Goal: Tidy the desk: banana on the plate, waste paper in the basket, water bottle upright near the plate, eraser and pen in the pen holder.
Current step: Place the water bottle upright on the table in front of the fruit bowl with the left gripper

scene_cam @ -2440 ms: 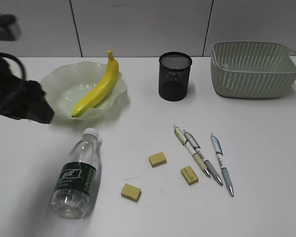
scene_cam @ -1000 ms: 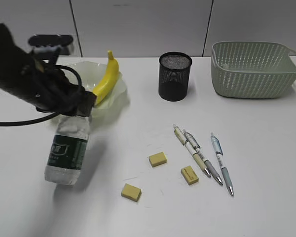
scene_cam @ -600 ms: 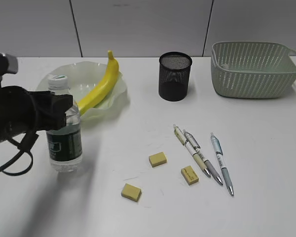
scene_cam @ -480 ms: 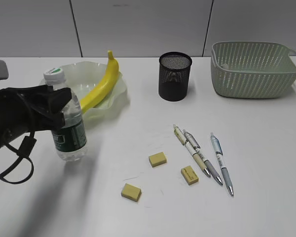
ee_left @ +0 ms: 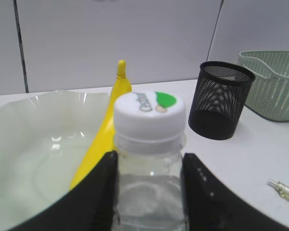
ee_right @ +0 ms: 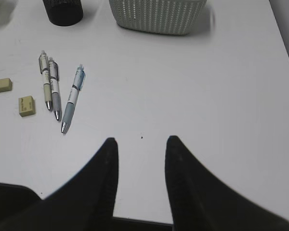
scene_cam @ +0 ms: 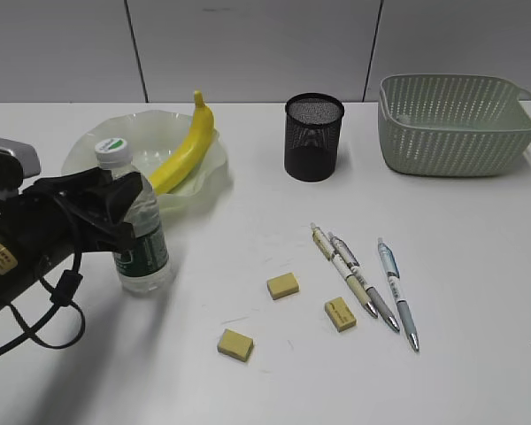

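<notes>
Water bottle (scene_cam: 140,232) upright near desk's (scene_cam: 478,266) left edge, just in front of the plate (scene_cam: 93,150), clamped by left gripper (ee_left: 149,192). Banana (scene_cam: 184,150) in plate. Right gripper (ee_right: 140,159) empty, fingers apart. 3 pens (scene_cam: 365,285) mid-desk.

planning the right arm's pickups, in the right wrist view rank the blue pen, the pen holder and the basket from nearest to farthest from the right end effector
From the right end effector:
1. Blue pen, ahead to its left.
2. Basket, straight ahead at the far edge.
3. Pen holder, far left corner, slightly farther than the basket.
</notes>
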